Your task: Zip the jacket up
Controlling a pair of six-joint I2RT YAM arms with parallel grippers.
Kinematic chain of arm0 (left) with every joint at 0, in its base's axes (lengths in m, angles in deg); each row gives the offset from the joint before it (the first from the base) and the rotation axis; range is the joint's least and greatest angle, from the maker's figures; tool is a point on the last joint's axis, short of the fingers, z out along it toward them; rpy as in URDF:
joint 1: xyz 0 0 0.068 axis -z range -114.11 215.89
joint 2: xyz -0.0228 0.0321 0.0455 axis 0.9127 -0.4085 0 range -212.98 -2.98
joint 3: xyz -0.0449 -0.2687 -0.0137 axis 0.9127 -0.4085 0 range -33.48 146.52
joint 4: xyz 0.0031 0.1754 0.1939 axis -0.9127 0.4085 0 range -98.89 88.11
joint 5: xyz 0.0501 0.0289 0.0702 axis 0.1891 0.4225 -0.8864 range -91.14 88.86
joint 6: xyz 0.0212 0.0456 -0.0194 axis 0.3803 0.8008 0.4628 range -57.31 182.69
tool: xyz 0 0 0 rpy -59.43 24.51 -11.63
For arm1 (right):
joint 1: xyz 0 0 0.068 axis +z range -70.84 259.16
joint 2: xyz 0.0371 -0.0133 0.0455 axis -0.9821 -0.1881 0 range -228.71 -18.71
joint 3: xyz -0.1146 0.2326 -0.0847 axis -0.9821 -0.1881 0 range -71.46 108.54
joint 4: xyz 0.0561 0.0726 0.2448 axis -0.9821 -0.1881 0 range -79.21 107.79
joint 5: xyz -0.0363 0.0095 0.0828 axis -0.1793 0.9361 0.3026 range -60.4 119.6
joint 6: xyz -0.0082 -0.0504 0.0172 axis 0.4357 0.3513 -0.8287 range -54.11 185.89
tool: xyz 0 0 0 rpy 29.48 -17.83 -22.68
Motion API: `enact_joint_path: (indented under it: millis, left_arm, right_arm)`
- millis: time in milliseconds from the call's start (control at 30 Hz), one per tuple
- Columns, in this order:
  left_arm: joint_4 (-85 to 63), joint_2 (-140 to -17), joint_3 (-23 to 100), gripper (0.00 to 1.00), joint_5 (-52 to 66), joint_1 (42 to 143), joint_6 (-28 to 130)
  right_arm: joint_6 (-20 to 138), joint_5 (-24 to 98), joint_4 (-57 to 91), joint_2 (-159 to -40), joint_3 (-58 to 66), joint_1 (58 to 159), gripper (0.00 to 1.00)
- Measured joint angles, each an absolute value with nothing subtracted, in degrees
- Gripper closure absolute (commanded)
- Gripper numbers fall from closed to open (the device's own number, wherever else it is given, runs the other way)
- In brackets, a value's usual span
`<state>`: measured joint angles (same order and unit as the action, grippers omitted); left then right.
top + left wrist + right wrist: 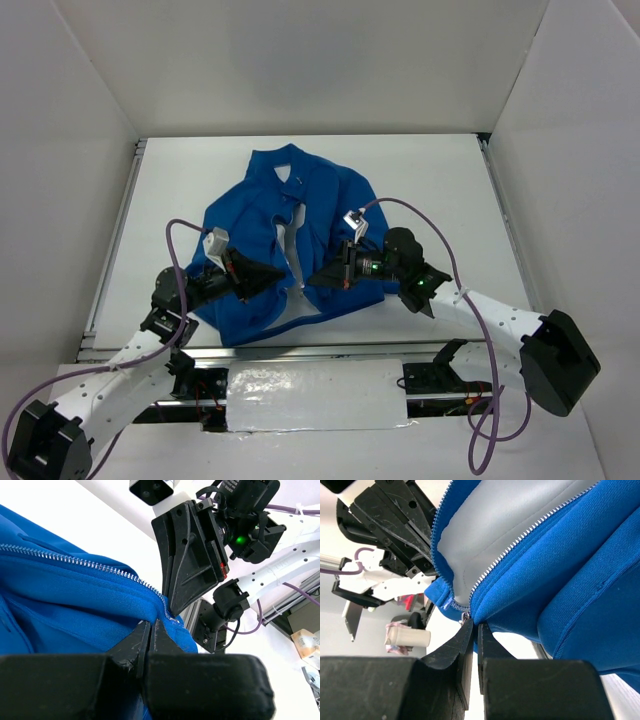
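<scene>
Closest to the top camera are the two arms. The left arm (pixel 110 375) comes up from the lower left and the right arm (pixel 500 325) from the lower right, both reaching in toward the middle. Behind them the white table (pixel 430 190) fills most of the frame, with white walls round it.

The blue jacket (pixel 330 200) lies pretty much dead centre on it. Its collar (pixel 285 160) is toward the top of the frame and its hem is at the bottom, next to the arms. The front is unzipped, the two halves parted so a strip of white lining (pixel 285 240) shows down the middle.

The left gripper (pixel 272 272) is at the lower left front edge. In the left wrist view its fingers (pixel 132 642) are clamped together on a fold of blue fabric right by the bottom end of the zipper (pixel 75 560).

The right gripper (pixel 318 278) faces it from the right, the two tips just beside each other. Its fingers (pixel 452 645) are squeezed nearly flat together, pinching the jacket where the two rows of teeth come together at the hem. A tiny metal bit sits right at the tips, too small to tell what it is.
</scene>
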<state>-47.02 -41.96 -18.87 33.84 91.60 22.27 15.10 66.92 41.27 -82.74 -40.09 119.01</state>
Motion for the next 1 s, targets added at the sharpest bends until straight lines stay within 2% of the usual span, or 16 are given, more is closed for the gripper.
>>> enact_joint_path:
  millis: [1000]
  left_arm:
    - [-50.93, -43.25, -19.79, 1.00, 33.75, 91.97, 23.36]
  right_arm:
    - [10.38, 67.99, 45.84, -84.01, -40.48, 119.04, 1.00]
